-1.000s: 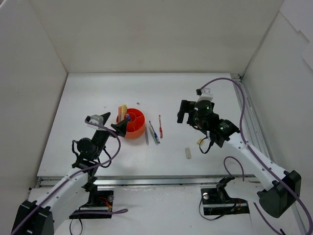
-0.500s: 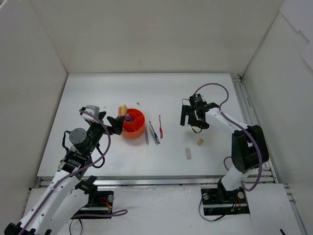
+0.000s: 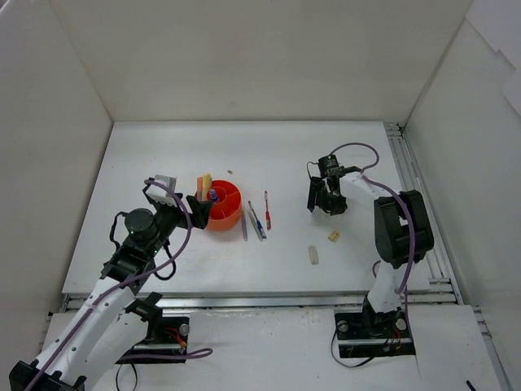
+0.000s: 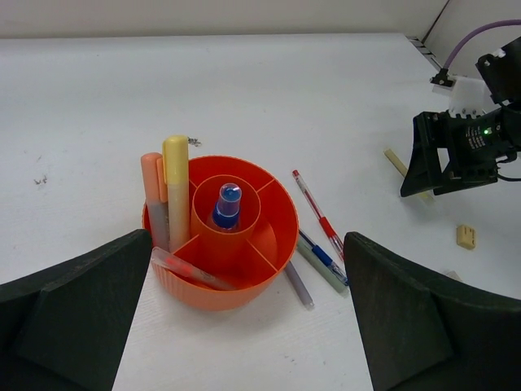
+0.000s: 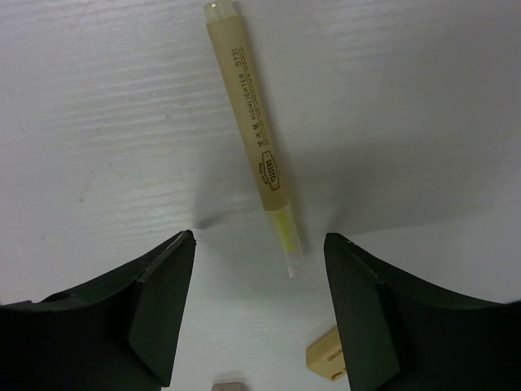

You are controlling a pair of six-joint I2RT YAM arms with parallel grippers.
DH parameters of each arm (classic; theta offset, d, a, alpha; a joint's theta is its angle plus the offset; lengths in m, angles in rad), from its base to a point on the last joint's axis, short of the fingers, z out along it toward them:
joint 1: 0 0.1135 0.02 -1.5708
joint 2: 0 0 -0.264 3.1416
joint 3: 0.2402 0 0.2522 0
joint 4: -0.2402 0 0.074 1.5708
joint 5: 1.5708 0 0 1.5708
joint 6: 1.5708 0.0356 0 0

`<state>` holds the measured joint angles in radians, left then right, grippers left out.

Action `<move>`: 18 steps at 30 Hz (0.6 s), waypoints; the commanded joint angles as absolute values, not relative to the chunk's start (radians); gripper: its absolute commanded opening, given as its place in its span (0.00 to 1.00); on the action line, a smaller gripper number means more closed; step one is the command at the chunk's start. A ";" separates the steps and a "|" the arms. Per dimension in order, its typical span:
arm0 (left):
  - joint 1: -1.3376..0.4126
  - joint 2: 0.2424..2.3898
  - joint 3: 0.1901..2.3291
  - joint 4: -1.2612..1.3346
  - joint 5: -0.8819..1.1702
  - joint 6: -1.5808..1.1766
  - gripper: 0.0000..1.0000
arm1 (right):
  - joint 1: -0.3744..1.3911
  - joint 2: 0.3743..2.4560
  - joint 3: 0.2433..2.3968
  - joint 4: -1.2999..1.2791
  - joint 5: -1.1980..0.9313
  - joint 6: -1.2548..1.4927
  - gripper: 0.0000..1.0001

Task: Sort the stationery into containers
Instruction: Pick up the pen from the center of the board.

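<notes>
The orange-red bowl (image 3: 231, 218) with dividers holds an orange marker (image 4: 151, 195), a yellow marker (image 4: 176, 183), a blue-white marker (image 4: 227, 204) in its centre cup, and a clear red pen (image 4: 189, 270) lying across it. My left gripper (image 3: 192, 212) is open and empty, just left of the bowl (image 4: 213, 298). To the bowl's right lie a grey pen (image 4: 298, 284), a blue pen (image 4: 324, 257) and a red pen (image 4: 317, 215). My right gripper (image 3: 324, 197) is open, hovering low over a yellow highlighter (image 5: 254, 140) on the table.
Two beige erasers (image 3: 313, 255) (image 3: 332, 236) lie in front of the right gripper; they also show at the bottom edge of the right wrist view (image 5: 324, 358) (image 5: 228, 383). White walls surround the table (image 3: 163, 155).
The right arm has folded in and its open gripper has dropped over the highlighter. The left gripper has edged back toward the bowl.
</notes>
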<state>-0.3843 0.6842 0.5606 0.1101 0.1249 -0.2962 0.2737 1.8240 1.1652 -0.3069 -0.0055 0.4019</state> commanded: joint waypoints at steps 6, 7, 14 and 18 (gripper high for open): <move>-0.388 0.695 0.586 0.201 0.143 -0.293 0.99 | 0.270 1.829 1.178 -0.321 0.023 0.367 0.43; -0.388 0.692 0.587 0.199 0.144 -0.290 0.99 | 0.270 1.824 1.174 -0.321 0.012 0.353 0.41; -0.388 0.672 0.580 0.207 0.147 -0.281 0.99 | 0.262 1.815 1.166 -0.316 -0.043 0.318 0.12; -0.388 0.670 0.587 0.198 0.166 -0.265 0.99 | 0.265 1.813 1.167 -0.314 -0.058 0.308 0.00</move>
